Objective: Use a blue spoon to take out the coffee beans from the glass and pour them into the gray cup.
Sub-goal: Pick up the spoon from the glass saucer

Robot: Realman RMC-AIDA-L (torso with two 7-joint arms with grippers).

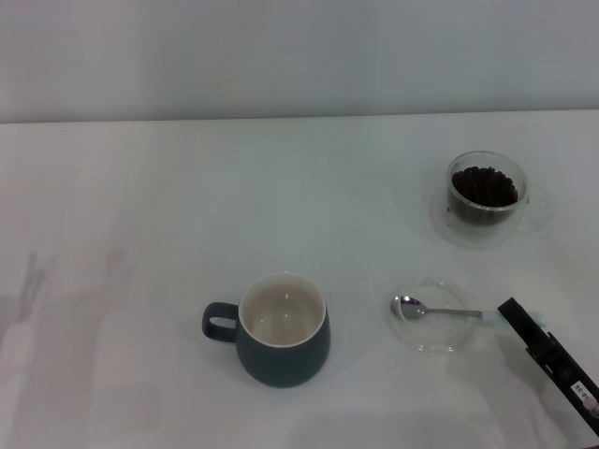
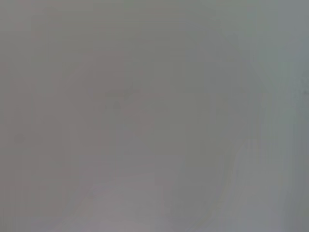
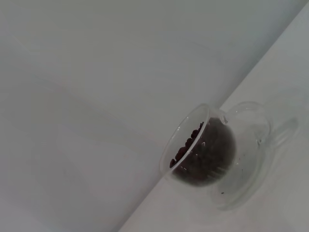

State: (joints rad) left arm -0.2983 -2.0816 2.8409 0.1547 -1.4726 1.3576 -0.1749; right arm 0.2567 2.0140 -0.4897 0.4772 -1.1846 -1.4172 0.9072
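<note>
The blue spoon (image 1: 447, 312) lies across a flat clear glass dish (image 1: 423, 346), its silver bowl toward the gray cup and its pale blue handle toward my right gripper. The gray cup (image 1: 281, 329) stands upright near the front middle, handle to its left, its cream inside empty. The glass (image 1: 485, 198) stands at the back right with a heap of coffee beans (image 1: 484, 185) inside; the glass also shows in the right wrist view (image 3: 227, 164), as do the beans (image 3: 203, 157). My right gripper (image 1: 515, 311) is low at the front right, its tip right by the end of the spoon's handle.
The white table (image 1: 187, 206) runs back to a pale wall. Open table surface lies between the cup and the glass. The left wrist view shows only blank grey.
</note>
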